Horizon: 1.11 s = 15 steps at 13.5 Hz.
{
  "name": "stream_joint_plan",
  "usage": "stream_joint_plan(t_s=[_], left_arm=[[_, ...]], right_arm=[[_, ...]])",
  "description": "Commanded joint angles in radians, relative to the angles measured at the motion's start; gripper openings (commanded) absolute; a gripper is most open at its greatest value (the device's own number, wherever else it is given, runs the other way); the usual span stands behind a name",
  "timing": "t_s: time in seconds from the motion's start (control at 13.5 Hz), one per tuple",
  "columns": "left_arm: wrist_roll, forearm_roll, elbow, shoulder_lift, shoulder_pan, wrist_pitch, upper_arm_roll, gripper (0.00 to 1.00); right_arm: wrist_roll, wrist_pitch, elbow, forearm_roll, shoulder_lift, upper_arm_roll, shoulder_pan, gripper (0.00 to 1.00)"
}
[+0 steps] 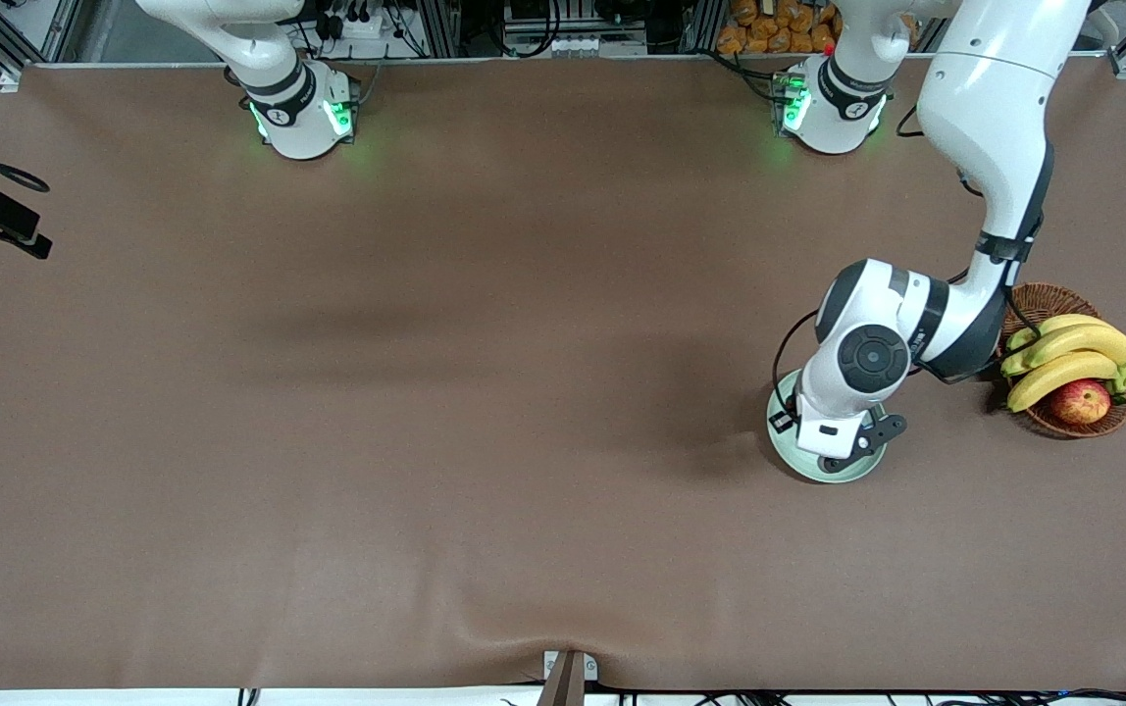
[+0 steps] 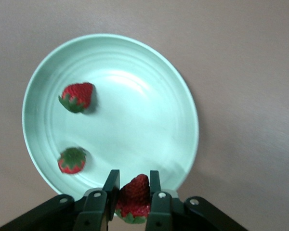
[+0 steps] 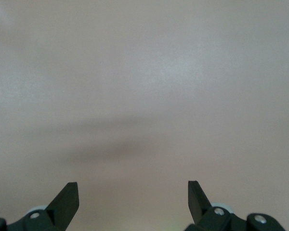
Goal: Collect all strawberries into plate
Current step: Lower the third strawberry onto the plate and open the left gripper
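Observation:
The pale mint-green plate (image 1: 803,463) lies on the brown table, mostly hidden under my left arm's hand. In the left wrist view the plate (image 2: 135,110) holds two strawberries: one (image 2: 78,96) lies on its side and the other (image 2: 72,160) shows its green cap. My left gripper (image 2: 134,175) is shut on a third strawberry (image 2: 135,197) and holds it just above the plate's rim. In the front view the left gripper (image 1: 843,441) is over the plate. My right gripper (image 3: 132,185) is open and empty over bare table; it shows at the far left edge of the front view.
A brown wicker basket (image 1: 1053,297) stands beside the plate, toward the left arm's end of the table. It holds bananas (image 1: 1073,353) and a red-yellow apple (image 1: 1080,400). The left arm's forearm passes just over the basket's edge.

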Motion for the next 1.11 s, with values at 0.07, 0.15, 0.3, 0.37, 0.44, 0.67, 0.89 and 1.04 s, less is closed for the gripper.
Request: stream_joint_plan(t_s=[0.07,0.15,0.3,0.37,0.44,0.67,0.89,1.04], left_arm=[[0.036,0.033,-0.048,-0.002,0.066,0.089,-0.013,0.76],[0.047,0.033,-0.045,0.0,0.079,0.092,-0.013,1.0],[0.113,0.031,-0.042,-0.005,0.109,0.095,-0.014,1.0],[0.133,0.03,-0.042,-0.011,0.123,0.095,-0.014,1.0],[0.136,0.03,-0.042,-0.018,0.134,0.095,-0.016,1.0],[0.139,0.028,-0.041,-0.107,0.134,0.062,-0.023,1.0],[0.245,0.022,-0.033,-0.219,0.133,-0.021,-0.023,1.0],[0.31,0.021,-0.025,-0.297,0.133,-0.087,-0.025,1.0]], right_arm=[[0.009,-0.006,0.001,0.016,-0.002,0.001,-0.003,1.0],[0.009,-0.006,0.001,0.015,0.0,0.001,-0.001,1.0],[0.009,-0.006,0.001,0.016,0.0,0.001,0.001,1.0],[0.009,-0.004,0.001,0.015,0.0,0.001,0.001,1.0],[0.009,-0.004,0.001,0.016,0.0,0.001,0.001,1.0],[0.009,-0.003,0.001,0.016,0.003,0.001,0.002,1.0],[0.009,-0.003,0.001,0.016,0.003,0.001,0.002,1.0],[0.009,-0.004,0.001,0.016,0.003,0.001,0.002,1.0]])
